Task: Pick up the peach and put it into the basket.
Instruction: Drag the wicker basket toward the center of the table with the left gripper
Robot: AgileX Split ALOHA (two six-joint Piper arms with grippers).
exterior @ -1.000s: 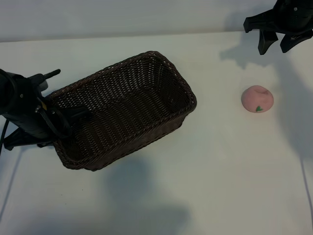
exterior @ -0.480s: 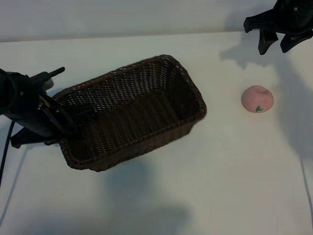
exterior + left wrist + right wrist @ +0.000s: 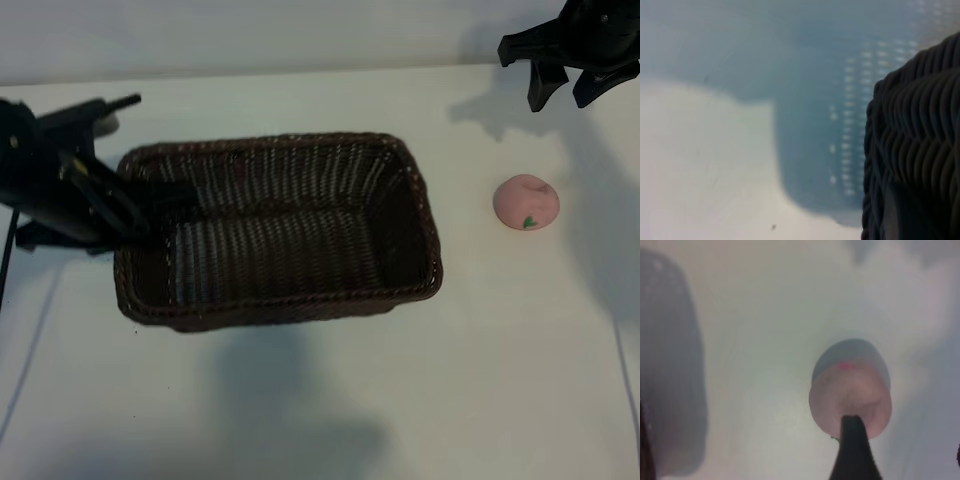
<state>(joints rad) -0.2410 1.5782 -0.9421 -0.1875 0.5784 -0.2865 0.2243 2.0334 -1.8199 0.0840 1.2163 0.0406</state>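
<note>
Pale-pink peach [image 3: 850, 387] on the white table [image 3: 755, 330], one dark fingertip [image 3: 854, 450] overlapping its edge.

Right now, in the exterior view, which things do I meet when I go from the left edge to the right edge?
left gripper, clamped on the basket's left rim → basket → peach → right gripper, open, at the far right corner.

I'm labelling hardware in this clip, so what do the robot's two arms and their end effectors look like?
Both are matte black. The left end effector sits on a bulky black body with a thin rod sticking out and a dark cable trailing off. The right end effector has two short, tapered black prongs.
</note>
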